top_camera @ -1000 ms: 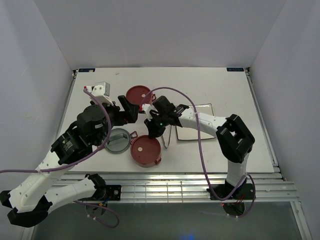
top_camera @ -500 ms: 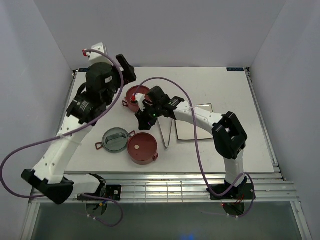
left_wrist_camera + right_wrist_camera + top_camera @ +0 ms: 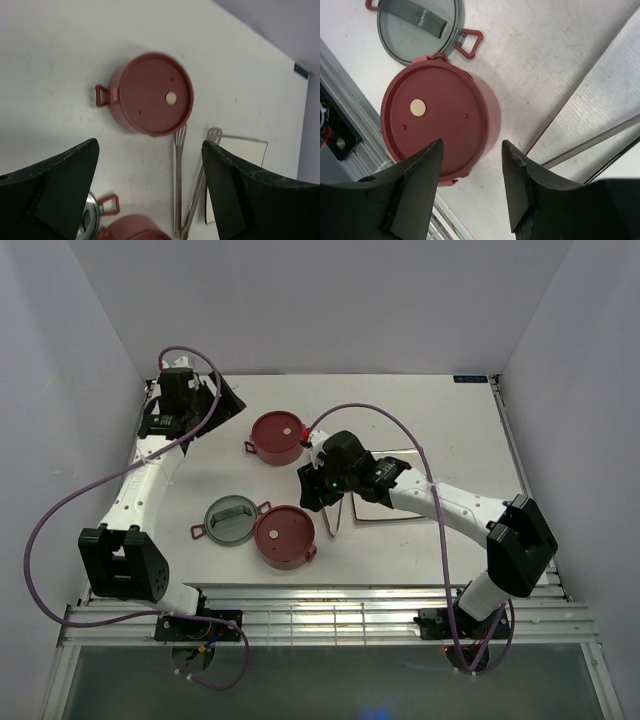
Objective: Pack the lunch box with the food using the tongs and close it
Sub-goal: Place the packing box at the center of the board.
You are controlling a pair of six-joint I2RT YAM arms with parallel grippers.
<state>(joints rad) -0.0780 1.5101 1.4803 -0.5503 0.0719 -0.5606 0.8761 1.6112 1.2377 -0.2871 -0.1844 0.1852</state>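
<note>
"Dusty-red bowls of the lunch box: where do they sit?"
"Apart on the white table [image 3: 450, 420]. The far bowl [image 3: 278, 437] lies toward the back and the near bowl [image 3: 285, 535] toward the arms' bases. Each wears its flat dark-red lid, with a pale dot on it."
"And the grey cover?"
"The grey cover [image 3: 232, 520] lies flat just left of the near bowl. One red clasp points at that bowl. I cannot tell whether the two touch."
"The tongs?"
"The tongs [image 3: 337, 518] lie on the table right of the near bowl, with the joined end toward the near edge. Their two arms run back under the right gripper [image 3: 312, 495]. From the left wrist, one flat tip shows just beside the far bowl and the other at the corner of the white plate [image 3: 240, 150]."
"Is the right claw grasping them?"
"No. It hangs between the two bowls, above the tongs' open end. Its own camera shows the fingers [image 3: 415, 195] parted with nothing between them. The near bowl lies below the gap and one tongs arm lies off to the side."
"And the left one?"
"The left gripper [image 3: 218, 400] is up at the far-left corner of the table, well apart from everything. Its jaws are spread wide and released, holding nothing, and its camera looks down on the far bowl"
</note>
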